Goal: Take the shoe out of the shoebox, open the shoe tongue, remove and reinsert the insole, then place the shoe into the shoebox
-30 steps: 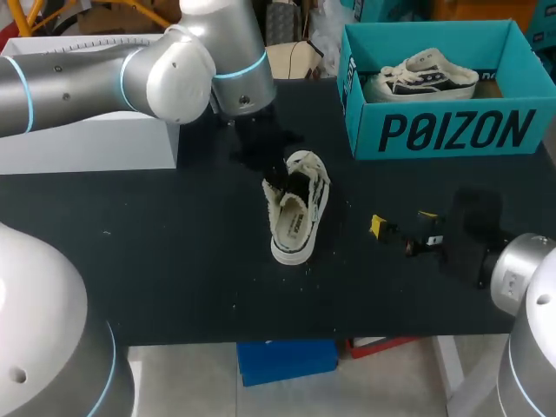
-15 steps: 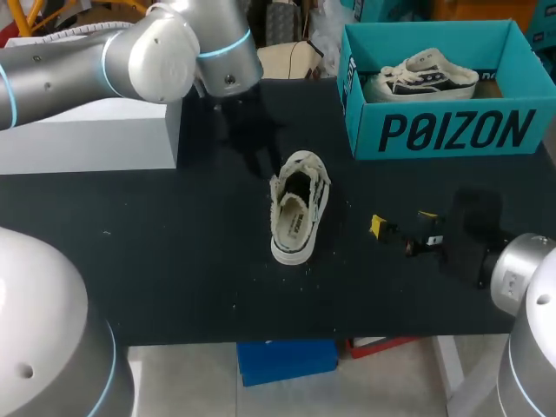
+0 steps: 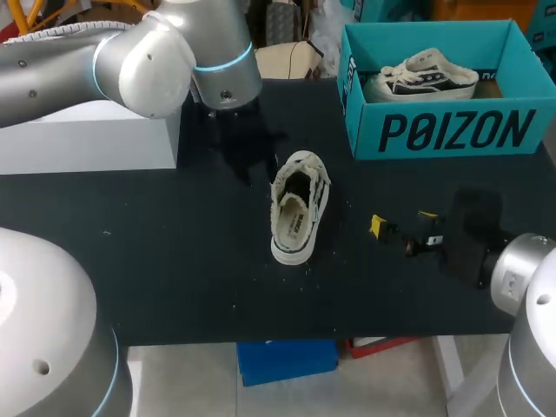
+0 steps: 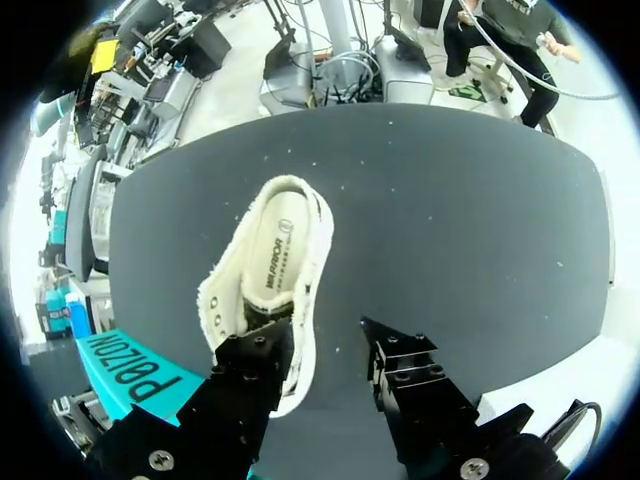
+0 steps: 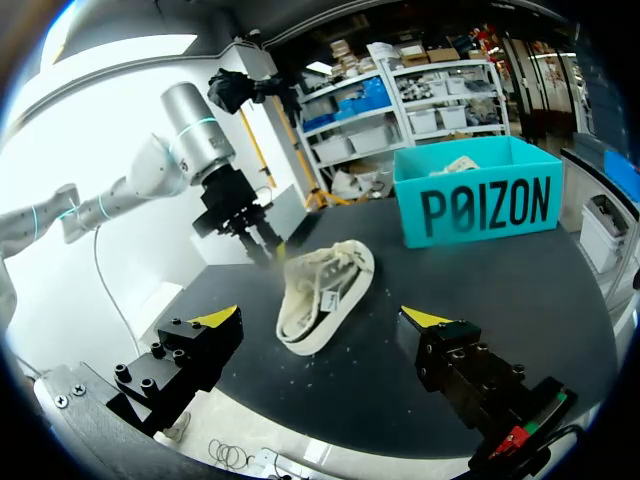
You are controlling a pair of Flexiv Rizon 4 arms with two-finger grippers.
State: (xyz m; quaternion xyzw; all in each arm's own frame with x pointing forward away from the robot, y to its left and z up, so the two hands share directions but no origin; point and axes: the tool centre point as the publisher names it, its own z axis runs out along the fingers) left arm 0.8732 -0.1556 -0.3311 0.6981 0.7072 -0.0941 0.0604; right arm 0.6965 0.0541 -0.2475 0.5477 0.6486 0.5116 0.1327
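A white canvas shoe point(image 3: 297, 208) with dark trim lies on the black table, its mouth wide and the printed insole point(image 4: 275, 255) showing inside. My left gripper point(image 3: 250, 156) hovers just behind and left of the shoe's toe end, open with nothing between its fingers point(image 4: 255, 365). In the left wrist view the shoe point(image 4: 268, 275) lies ahead of one finger. My right gripper point(image 3: 402, 228) hovers above the table right of the shoe, wide open and empty. From the right wrist, the shoe point(image 5: 325, 285) lies ahead between the yellow tips point(image 5: 216, 318). The teal shoebox point(image 3: 452, 130) stands at the back right.
A second shoe point(image 3: 426, 76) lies inside the teal shoebox point(image 5: 480, 205). A white box point(image 3: 87, 139) stands at the back left under my left arm. Bare black table point(image 3: 174, 261) stretches in front of and left of the shoe.
My left gripper has let go of the shoe's mouth, opened, and drawn back and to the left. The shoe stays in place. The right arm has not moved.
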